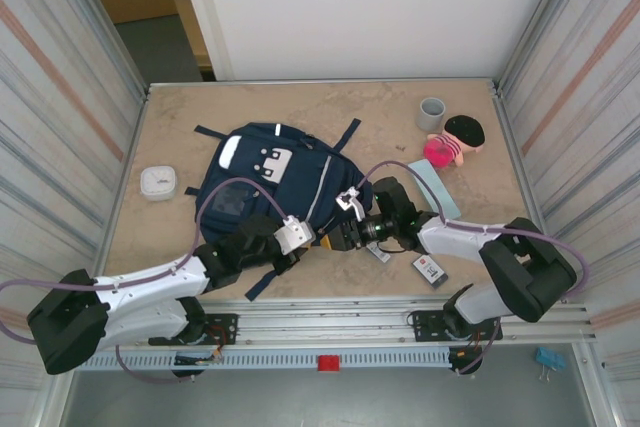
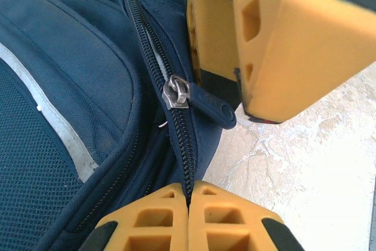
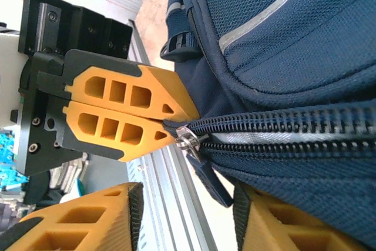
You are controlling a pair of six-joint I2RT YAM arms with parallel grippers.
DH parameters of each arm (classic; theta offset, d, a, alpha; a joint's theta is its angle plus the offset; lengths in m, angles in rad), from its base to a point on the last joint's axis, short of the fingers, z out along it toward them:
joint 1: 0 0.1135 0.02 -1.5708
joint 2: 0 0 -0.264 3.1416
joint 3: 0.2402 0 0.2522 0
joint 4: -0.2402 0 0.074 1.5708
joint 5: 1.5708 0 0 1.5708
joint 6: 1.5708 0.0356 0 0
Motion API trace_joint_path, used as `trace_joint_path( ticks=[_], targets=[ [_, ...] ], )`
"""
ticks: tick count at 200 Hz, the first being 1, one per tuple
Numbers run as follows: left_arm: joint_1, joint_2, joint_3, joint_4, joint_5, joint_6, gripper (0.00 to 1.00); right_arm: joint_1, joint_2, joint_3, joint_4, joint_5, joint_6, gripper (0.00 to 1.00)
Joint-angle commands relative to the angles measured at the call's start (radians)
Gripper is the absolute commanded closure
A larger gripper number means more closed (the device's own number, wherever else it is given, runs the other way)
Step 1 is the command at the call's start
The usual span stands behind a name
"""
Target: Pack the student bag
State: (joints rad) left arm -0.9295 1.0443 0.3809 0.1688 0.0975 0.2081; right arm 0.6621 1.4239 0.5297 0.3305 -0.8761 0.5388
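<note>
The navy-blue student bag [image 1: 270,172] lies flat mid-table, pale stripes on its front. My left gripper [image 1: 298,235] is at its near edge. In the left wrist view that gripper [image 2: 189,187] is shut on the bag's zipper seam [image 2: 187,163], just below the silver slider [image 2: 176,93] and its dark pull tab [image 2: 212,108]. My right gripper [image 1: 338,232] faces it from the right. Its yellow fingers [image 3: 88,218] stand open on either side of the hanging pull tab [image 3: 210,179] without touching it. The zipper [image 3: 282,136] is partly parted, showing pale lining.
A white round container [image 1: 158,183] sits left of the bag. A grey cup [image 1: 432,113], a doll in pink [image 1: 455,140] and a pale blue flat item [image 1: 432,187] lie at the back right. A small white card [image 1: 430,269] lies by the metal front rail [image 1: 330,309]. Corrugated walls flank the table.
</note>
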Motion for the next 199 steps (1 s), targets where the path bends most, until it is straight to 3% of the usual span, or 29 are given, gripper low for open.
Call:
trace_joint_path(
  ticks=[1, 24, 61, 102, 142, 172, 199],
  targets=[
    [-0.009, -0.013, 0.021, 0.129, 0.079, -0.016, 1.00, 0.011, 0.016, 0.043, 0.064, 0.022, -0.006, 0.59],
    [-0.009, -0.014, 0.016, 0.145, 0.088, -0.019, 1.00, 0.003, 0.024, 0.042, 0.068, 0.081, 0.015, 0.66],
    [-0.009, -0.018, 0.010, 0.160, 0.099, -0.030, 1.00, 0.002, 0.040, 0.038, 0.117, 0.106, 0.048, 0.69],
    [-0.009, -0.025, 0.010, 0.135, 0.079, -0.027, 1.00, 0.007, -0.009, 0.024, 0.076, 0.205, 0.045, 0.83],
    [-0.009, -0.056, 0.003, 0.071, -0.020, -0.029, 1.00, 0.000, -0.125, 0.027, -0.143, 0.327, -0.044, 0.93],
    [-0.009, -0.091, -0.007, 0.017, -0.098, -0.033, 1.00, -0.070, -0.189, 0.031, -0.293, 0.354, -0.115, 1.00],
    [-0.009, -0.117, -0.013, -0.028, -0.137, -0.034, 1.00, -0.111, -0.212, 0.062, -0.420, 0.385, -0.200, 1.00]
  ],
)
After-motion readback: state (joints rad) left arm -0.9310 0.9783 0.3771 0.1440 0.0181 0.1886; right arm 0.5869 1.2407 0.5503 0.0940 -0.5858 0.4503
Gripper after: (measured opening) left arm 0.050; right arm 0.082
